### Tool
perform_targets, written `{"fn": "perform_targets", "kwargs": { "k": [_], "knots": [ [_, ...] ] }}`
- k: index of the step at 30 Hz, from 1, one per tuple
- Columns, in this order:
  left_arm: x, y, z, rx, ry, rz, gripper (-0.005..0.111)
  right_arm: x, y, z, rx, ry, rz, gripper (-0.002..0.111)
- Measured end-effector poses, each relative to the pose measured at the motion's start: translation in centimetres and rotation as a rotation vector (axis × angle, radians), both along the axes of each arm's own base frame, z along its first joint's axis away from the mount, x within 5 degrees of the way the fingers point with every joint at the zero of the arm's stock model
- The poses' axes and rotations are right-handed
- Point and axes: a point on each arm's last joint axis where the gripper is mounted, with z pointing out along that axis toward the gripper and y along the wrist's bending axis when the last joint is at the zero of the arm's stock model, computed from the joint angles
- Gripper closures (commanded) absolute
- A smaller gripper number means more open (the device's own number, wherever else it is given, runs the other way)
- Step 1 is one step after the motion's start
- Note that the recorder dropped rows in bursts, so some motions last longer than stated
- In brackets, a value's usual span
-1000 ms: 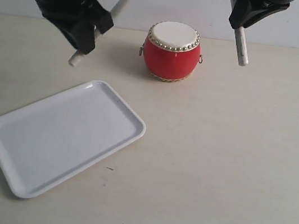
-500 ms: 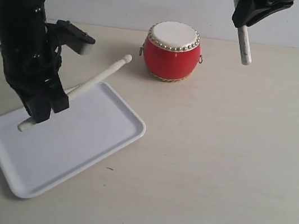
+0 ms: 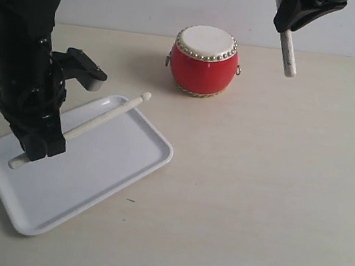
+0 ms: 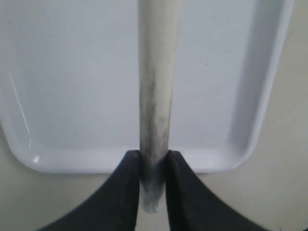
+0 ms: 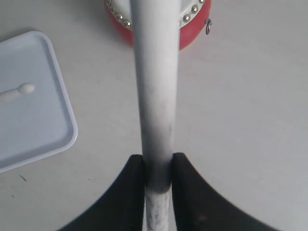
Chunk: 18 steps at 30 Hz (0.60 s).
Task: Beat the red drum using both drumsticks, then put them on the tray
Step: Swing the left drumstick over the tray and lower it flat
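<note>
- Red drum point(image 3: 203, 61) upright on the tabletop point(image 3: 276, 189), beyond the tray's far corner, apart from it.
- White tray point(image 3: 89, 180) flat on the tabletop, under the left arm.
- Grips one drumstick point(image 3: 102, 118) near its butt in the left pincer point(image 4: 153, 156), jaws clamped; slants it over the tray, rounded tip near the far rim.
- Holds the other drumstick point(image 3: 286, 52) clamped in the right pincer point(image 5: 158, 161), high, right of the drum, not touching.

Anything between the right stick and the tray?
Nothing squarely. The drum sits close beside the straight line to the tray, and the left gripper holds its stick over the tray.
</note>
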Motion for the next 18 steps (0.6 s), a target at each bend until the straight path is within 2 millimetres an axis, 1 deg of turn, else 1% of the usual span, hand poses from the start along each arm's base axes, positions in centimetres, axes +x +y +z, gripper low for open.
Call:
{"fn": "perform_targets", "kwargs": {
  "k": [3,4,12,18],
  "knots": [
    [0.5,-0.3,-1.1,-0.007,-0.015,-0.004,0.107,0.0,0.0,0.0,0.000,0.000,0.000,0.108],
    [0.7,-0.4,-1.7,-0.007,-0.015,-0.005,0.107,0.0,0.0,0.0,0.000,0.000,0.000,0.108],
    [1.0,-0.4,-4.4,0.029,0.038,-0.010,0.107,0.0,0.0,0.0,-0.001,0.002,0.000,0.108],
    [0.8,-0.3,-4.4,0.047,0.073,-0.010,0.107,0.0,0.0,0.0,-0.001,0.002,0.000,0.108]
  ]
}}
